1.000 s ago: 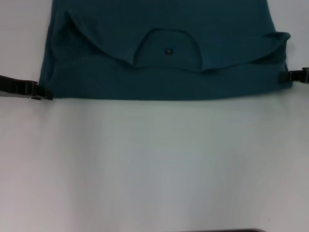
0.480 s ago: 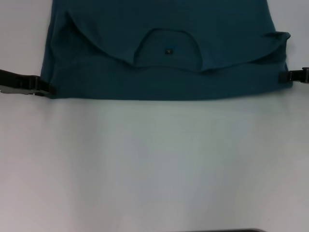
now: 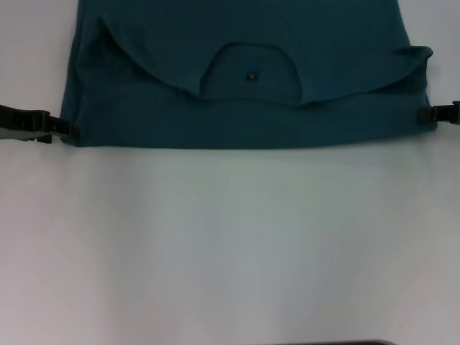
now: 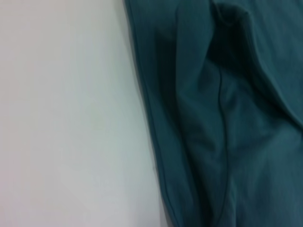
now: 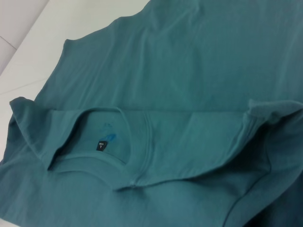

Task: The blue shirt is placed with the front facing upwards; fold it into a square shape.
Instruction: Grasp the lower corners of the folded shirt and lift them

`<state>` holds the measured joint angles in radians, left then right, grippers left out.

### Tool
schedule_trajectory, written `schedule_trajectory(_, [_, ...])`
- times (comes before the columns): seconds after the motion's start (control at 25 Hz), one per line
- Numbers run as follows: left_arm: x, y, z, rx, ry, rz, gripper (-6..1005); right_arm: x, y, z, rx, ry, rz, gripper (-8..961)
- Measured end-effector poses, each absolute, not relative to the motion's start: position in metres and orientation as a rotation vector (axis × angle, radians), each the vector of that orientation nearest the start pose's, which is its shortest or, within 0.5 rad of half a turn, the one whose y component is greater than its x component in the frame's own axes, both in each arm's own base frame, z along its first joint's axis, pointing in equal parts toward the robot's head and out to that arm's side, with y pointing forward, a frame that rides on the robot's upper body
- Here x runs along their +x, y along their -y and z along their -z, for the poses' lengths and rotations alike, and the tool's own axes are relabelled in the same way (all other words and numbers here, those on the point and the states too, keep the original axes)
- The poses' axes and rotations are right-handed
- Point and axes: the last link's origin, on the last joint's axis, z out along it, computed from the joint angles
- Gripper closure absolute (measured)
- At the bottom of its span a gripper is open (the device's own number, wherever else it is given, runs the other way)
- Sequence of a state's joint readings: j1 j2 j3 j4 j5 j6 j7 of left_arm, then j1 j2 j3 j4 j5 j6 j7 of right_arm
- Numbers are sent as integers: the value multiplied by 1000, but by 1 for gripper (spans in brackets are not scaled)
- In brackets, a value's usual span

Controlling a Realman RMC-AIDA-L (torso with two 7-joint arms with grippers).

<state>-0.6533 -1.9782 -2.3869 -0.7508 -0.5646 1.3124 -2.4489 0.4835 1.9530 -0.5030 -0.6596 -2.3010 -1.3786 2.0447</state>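
At the left edge of the head view, a little above mid-height, the left gripper (image 3: pixel 63 129) reaches in as a dark, flat, horizontal arm whose tip meets the lower left corner of the large dark teal-blue short-sleeved cotton T-shirt (image 3: pixel 237 115); whether its fingers stand apart or together cannot be told, since the tip runs into the dark cloth there. At the far right edge, at nearly the same height, the right gripper (image 3: pixel 425 113) shows only as a short black tip touching the shirt's right border just below a bulging flap of cloth, and the state of its fingers cannot be told either. Between the two, the shirt fills the upper part of the frame on the plain white tabletop (image 3: pixel 230 244), its near edge a straight horizontal line. The collar end has been folded over towards the camera, so the round neckline (image 3: pixel 248 72) lies in the upper centre with a small dark label (image 3: pixel 251 75) inside it, and the folded layer's curved edges sweep out to the upper left and upper right. The left wrist view shows the shirt's seamed edge lying in soft creases beside bare white table. The right wrist view shows the neckline and label at the lower left of its frame, with loose, raised folds around them.
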Motion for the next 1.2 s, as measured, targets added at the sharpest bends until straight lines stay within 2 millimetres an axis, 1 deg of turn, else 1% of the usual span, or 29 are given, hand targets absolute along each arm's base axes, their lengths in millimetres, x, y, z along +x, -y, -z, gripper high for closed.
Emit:
schedule_trajectory(0.12, [-312, -378, -42, -2149, 1639, -38, 432, 357, -330, -65, -2160, -1561, -414, 916])
schedule_trajectory(0.32, [-310, -378, -39, -2154, 1644, -35, 398, 358, -331, -67, -2159, -1558, -412, 917])
schedule_trajectory(1.2, [-302, -380, -32, -2165, 1664, -37, 408, 356, -332, -67, -2164, -1554, -413, 917])
